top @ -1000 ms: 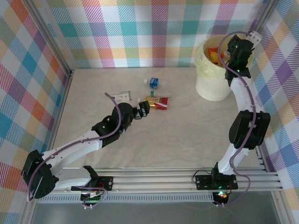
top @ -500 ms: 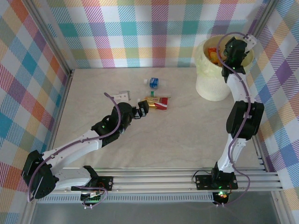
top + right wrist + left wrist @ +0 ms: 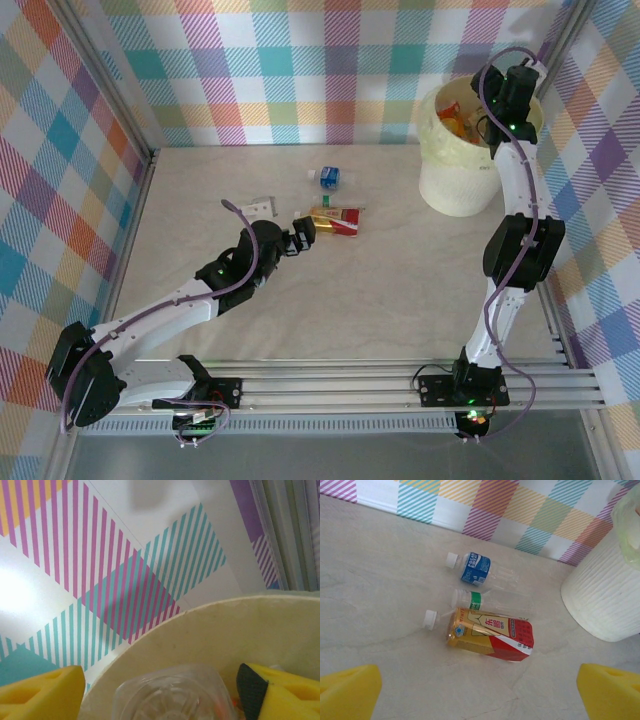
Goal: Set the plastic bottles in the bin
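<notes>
Your pale, marbled beige tabletop [image 3: 400,290] carries everything here. The large round cream-yellow plastic bin [image 3: 450,185] stands at its far right corner, and orange and red bottles [image 3: 455,115] already lie inside it.

Your right gripper [image 3: 497,97] hangs over the bin's mouth. In its wrist view the jaws are released: the yellow foam pads [image 3: 42,692] stand apart, with the base of a clear plastic bottle [image 3: 170,697] between them above the bin's inner wall [image 3: 200,635]. There is a plain gap on the left of that bottle. It sits very close to the right pad, and you cannot quite tell whether they touch.

Your left gripper [image 3: 303,232] is spread wide with nothing in it, high over the middle of the table, just short of three bottles lying on their sides.

- The nearest is the flattened bottle with a gold and red label [image 3: 490,637].
- Just beyond it is a clear bottle with a green band [image 3: 487,600].
- Farther back, apart from those two, is the small blue-labelled bottle [image 3: 476,569].
</notes>
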You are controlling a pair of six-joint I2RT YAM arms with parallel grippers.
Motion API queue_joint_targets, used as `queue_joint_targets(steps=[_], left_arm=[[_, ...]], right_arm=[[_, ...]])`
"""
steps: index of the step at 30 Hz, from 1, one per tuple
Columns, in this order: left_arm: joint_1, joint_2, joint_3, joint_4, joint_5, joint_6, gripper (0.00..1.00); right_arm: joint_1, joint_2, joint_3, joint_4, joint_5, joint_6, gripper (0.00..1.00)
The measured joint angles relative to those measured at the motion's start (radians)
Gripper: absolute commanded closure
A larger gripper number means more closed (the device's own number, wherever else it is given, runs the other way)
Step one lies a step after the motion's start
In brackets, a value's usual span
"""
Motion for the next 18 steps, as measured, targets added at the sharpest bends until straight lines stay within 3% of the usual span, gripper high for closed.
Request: queue_joint_targets(steps=[7,18], left_arm=[[0.006,0.000,-0.008,-0.005,0.008,-0.008,0.00],[0.031,0.049,0.002,-0.060,0.038,-0.070,0.00]], right_arm=[[0.000,-0.010,0.033,-0.150,0.044,-0.061,0.04],[0.000,-0.230,-0.140,-0.192,0.013,-0.153,0.00]])
